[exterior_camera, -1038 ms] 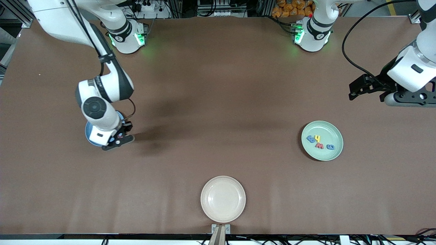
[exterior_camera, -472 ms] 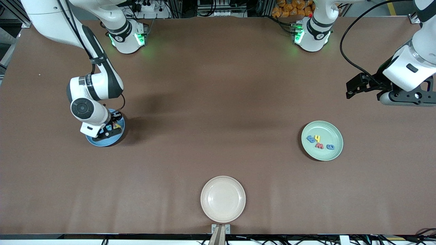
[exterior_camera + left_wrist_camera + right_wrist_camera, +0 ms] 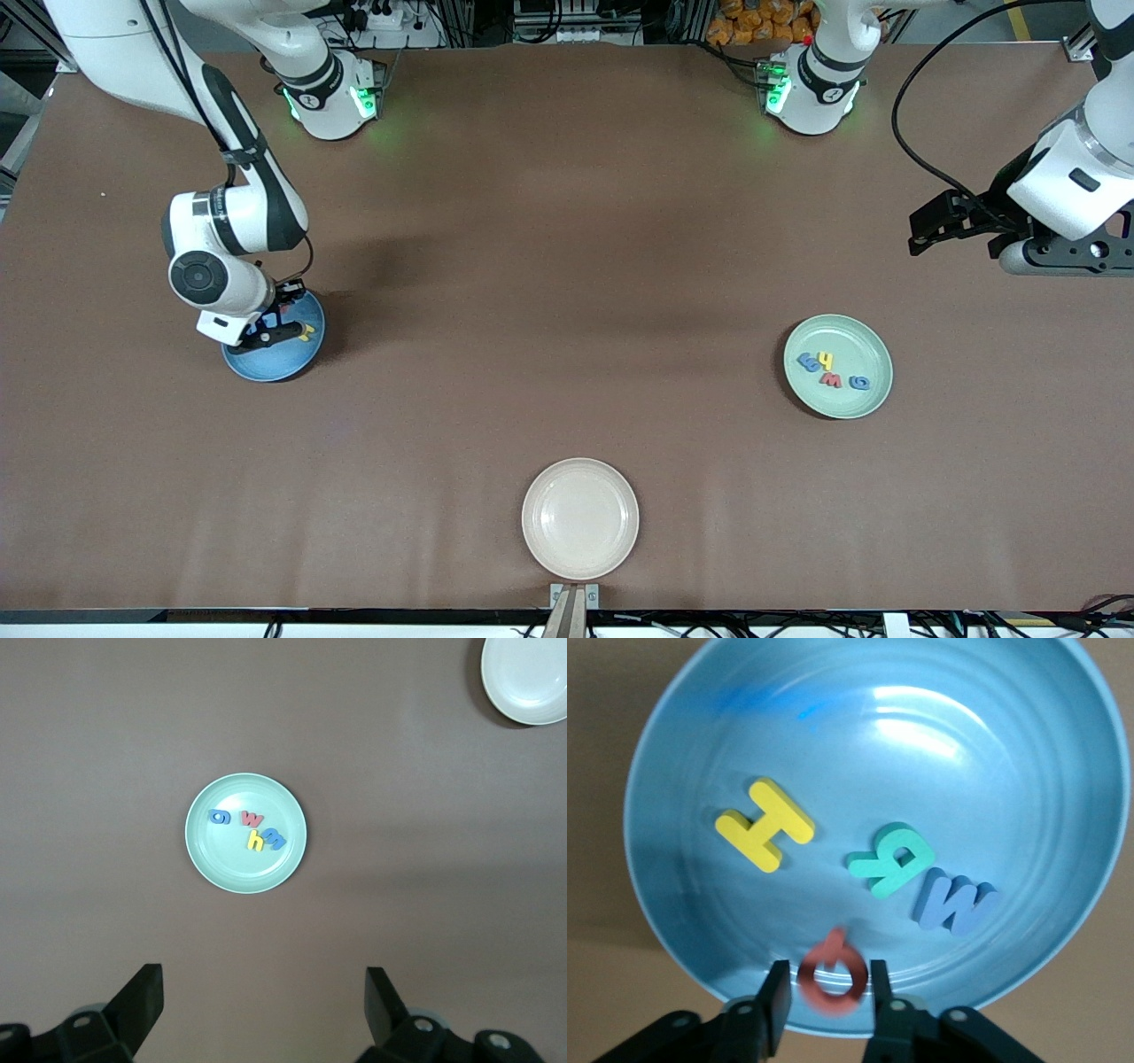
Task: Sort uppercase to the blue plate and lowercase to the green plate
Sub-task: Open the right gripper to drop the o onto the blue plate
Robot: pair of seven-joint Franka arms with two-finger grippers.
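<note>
Uppercase letters are nearly sorted: the yellow H [image 3: 764, 825], green R [image 3: 891, 859] and blue M [image 3: 954, 901] lie in the blue plate [image 3: 266, 361] at the front view's middle left. The red Q [image 3: 831, 973] sits blurred between the right gripper's [image 3: 827, 990] parted jaws, apparently dropping free. 4 lowercase letters [image 3: 831, 371] fill the green plate [image 3: 873, 341] at middle right. The left gripper [image 3: 263, 1005] waits with jaws wide apart, high above that plate.
</note>
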